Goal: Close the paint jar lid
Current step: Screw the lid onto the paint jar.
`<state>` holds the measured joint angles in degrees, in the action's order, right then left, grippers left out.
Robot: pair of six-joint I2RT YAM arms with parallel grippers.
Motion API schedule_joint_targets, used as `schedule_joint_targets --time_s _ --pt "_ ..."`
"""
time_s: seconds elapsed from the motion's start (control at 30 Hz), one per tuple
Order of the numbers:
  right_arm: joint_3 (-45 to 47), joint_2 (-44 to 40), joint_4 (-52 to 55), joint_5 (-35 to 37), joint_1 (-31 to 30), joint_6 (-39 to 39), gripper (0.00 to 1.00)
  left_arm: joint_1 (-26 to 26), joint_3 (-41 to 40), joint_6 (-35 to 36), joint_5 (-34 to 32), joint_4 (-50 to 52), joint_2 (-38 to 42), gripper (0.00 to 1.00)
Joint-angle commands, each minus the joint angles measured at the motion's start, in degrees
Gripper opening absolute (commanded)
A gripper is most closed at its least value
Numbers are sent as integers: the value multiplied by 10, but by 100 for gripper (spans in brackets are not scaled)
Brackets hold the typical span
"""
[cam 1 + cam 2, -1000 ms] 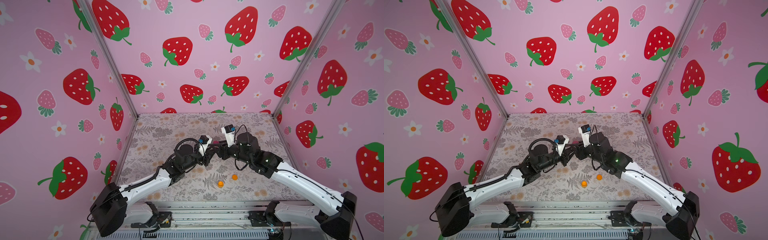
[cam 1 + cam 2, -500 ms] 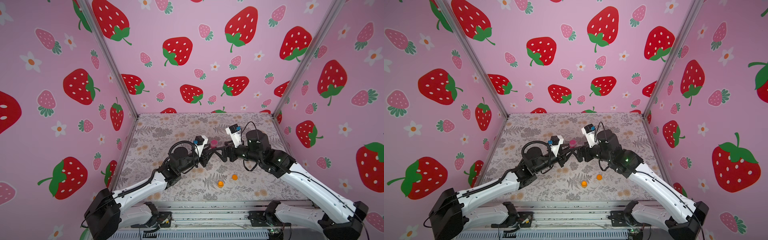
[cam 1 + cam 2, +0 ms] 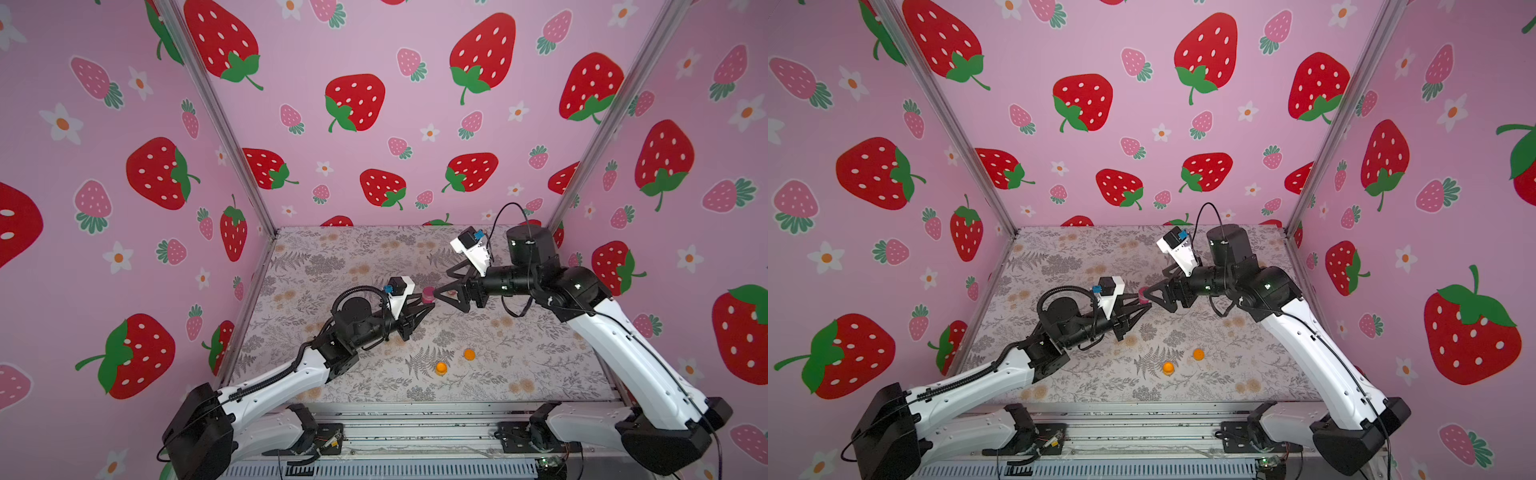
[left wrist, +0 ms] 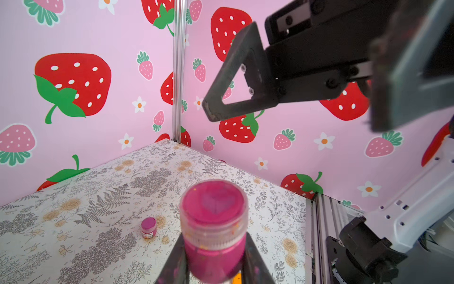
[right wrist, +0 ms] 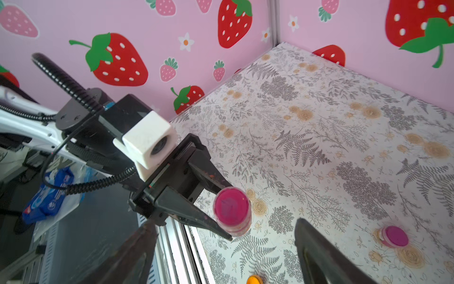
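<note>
Left gripper (image 3: 430, 304) hugs pink jar (image 4: 214, 243), lid (image 4: 213, 205) on. Right gripper (image 3: 442, 282) open, empty. Looks shut; next, set jar down gently.

The pink paint jar (image 4: 213, 221) loses its base off the left wrist view — the orange jar (image 5: 254, 279) is cropped too.

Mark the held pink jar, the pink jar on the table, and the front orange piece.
held pink jar (image 4: 213, 205): left wrist view, top face.
pink jar on the table (image 4: 148, 223): left wrist view, top face.
front orange piece (image 3: 441, 368): a top view, its middle.
</note>
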<state>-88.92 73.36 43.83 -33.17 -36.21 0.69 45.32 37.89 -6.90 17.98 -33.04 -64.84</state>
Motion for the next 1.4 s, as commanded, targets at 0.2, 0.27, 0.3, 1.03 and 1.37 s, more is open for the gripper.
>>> schedule_joint_targets --time_s 0.2,0.27,0.3,1.03,1.37 --pt "-30 58 107 -56 0 121 83 -1 -4 -7 37 -16 8 23" --pt "-22 57 97 -52 1 120 81 -1 -4 -7 36 -15 8 23" --pt "-20 57 93 -51 1 120 80 -1 -3 -7 36 -14 7 23" --pt "-2 67 60 -40 -5 104 54 -2 6 -8 37 -16 -5 23" --pt "19 64 32 -29 -11 79 33 -1 18 -4 26 -10 -13 23"
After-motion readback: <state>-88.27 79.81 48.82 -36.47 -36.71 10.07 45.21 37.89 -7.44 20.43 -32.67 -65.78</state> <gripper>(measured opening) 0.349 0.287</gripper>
